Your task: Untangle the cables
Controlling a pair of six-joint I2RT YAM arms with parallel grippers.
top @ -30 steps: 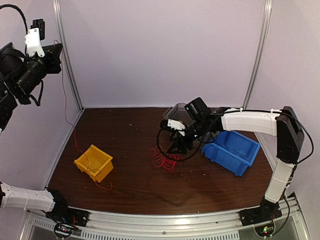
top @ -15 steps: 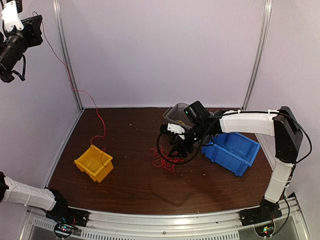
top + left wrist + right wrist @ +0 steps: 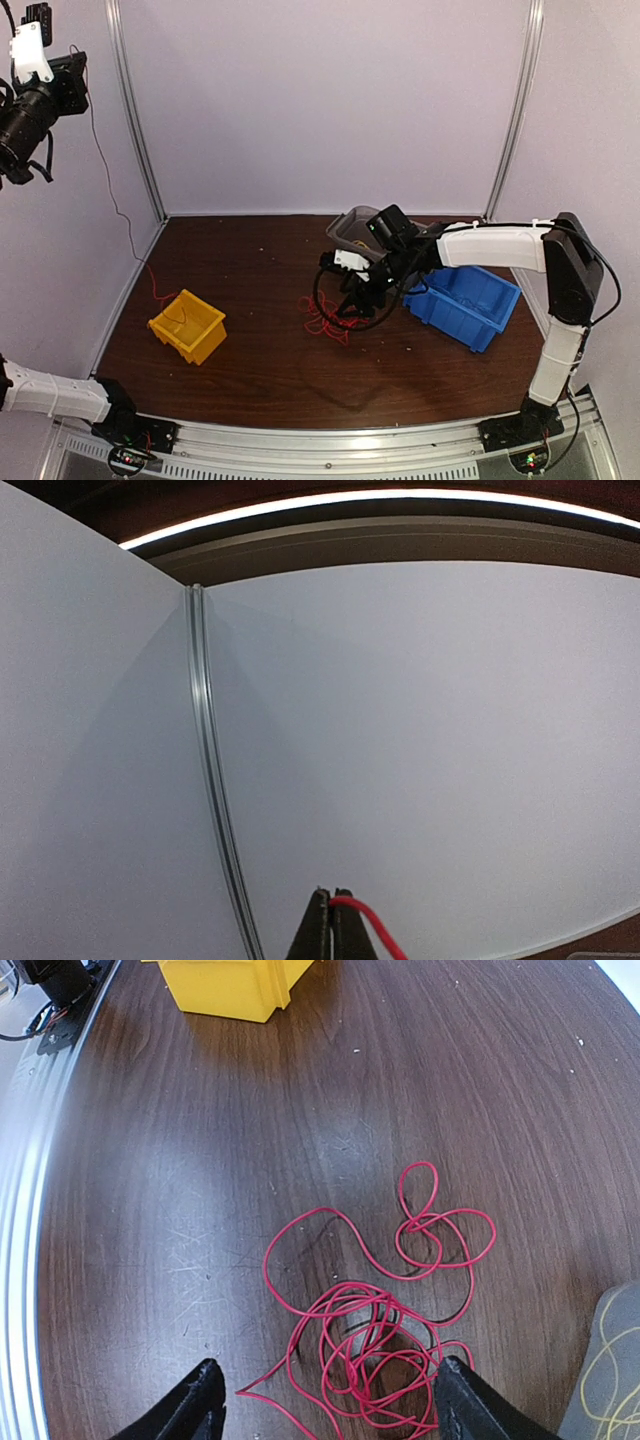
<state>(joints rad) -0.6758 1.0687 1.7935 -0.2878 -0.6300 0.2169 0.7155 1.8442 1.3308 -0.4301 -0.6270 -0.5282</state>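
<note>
Right gripper (image 3: 328, 1396) wide (over red cables (image 3: 362, 1352))

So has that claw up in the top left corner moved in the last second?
Yes. The left gripper, pinching a red cable, has gone up and leftwards, away from the metal corner post.

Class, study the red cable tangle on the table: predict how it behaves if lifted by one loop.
Probably floppy: the red cable tangle lies in loose flat curls, so it should sag and dangle. Likely light, being so thin. Its loops cross, so lifting one would probably drag the others along.
</note>
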